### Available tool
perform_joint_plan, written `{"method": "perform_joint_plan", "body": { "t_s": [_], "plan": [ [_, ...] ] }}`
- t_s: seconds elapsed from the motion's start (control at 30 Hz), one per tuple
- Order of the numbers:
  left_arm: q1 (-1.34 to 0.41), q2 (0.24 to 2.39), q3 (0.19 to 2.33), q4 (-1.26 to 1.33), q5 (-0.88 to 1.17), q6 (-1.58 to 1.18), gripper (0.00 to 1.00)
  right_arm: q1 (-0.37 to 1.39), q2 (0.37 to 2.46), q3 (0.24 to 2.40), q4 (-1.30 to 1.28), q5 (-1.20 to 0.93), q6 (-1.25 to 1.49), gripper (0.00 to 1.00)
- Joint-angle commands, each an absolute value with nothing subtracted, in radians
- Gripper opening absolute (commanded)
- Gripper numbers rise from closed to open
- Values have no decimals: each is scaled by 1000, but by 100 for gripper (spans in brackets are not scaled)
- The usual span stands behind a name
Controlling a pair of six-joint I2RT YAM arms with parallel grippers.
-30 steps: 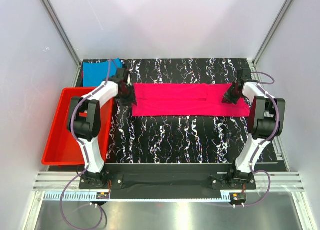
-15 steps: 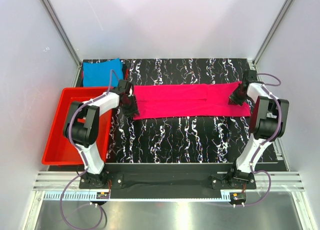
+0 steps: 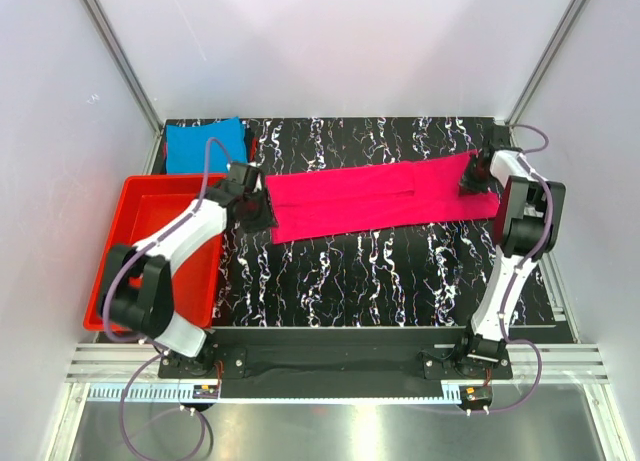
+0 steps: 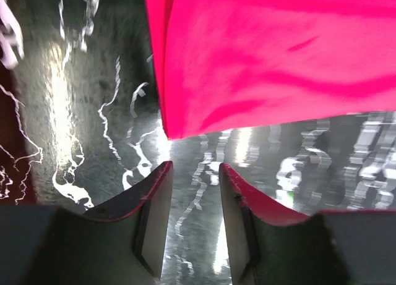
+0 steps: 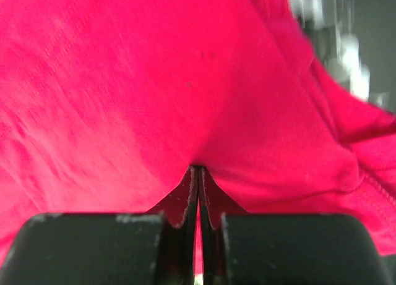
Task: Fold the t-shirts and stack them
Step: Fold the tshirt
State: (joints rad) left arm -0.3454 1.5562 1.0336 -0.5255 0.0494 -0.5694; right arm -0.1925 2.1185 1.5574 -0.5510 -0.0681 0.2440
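Spanning the floor of the white-walled cell, the black, white-veined tabletop (image 3: 380, 281) carried all the items. The red tray (image 3: 125, 211) stood at its left edge, with the left arm (image 3: 185, 236) reaching across the tray's right wall.

The magenta t-shirt (image 3: 370, 196) lay folded into one long band across the far half of the tabletop. It ran slantwise from near the tray to the far right corner, its right end the farther back. The turquoise t-shirt (image 3: 200, 143) lay flat as a folded rectangle in the far left corner, just behind the tray and apart from the magenta band.

The left pincer (image 3: 258, 209) was at the band's left end. In the left wrist view this pincer (image 4: 195, 167) stood open with only bare tabletop between its fingers (image 4: 154, 198), and the near left corner of the magenta cloth (image 4: 260, 62) lay just ahead of the tips, untouched.

The right pincer (image 3: 473, 176) was at the band's right end. In the right wrist view this pincer (image 5: 198, 170) was closed tight on a pinch of the magenta cloth (image 5: 154, 87), which bunched into a small ridge at the fingertips.
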Motion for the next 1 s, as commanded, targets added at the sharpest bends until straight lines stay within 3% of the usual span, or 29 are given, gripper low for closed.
{"method": "perform_joint_plan", "body": {
  "t_s": [0.0, 0.3, 0.43, 0.53, 0.6, 0.8, 0.97],
  "plan": [
    [-342, 1473, 1098, -472, 115, -560, 41, -195, 2193, 1733, -575, -69, 141, 5],
    [-341, 1646, 1261, -535, 175, -448, 44, -198, 2306, 2031, -632, -95, 29, 12],
    [-339, 1791, 1406, -620, 161, -385, 43, -198, 2287, 2051, -649, -153, 112, 13],
    [-339, 1845, 1489, -656, 176, -353, 42, -198, 2226, 1988, -649, -202, 256, 11],
    [-339, 1858, 1496, -658, 193, -347, 41, -198, 2188, 1930, -664, -236, 357, 0],
    [-339, 1864, 1389, -623, 164, -379, 39, -193, 2045, 1655, -580, -345, 489, 0],
    [-342, 1884, 1287, -558, 181, -410, 37, -190, 1919, 1444, -584, -284, 483, 0]
  ]
}}
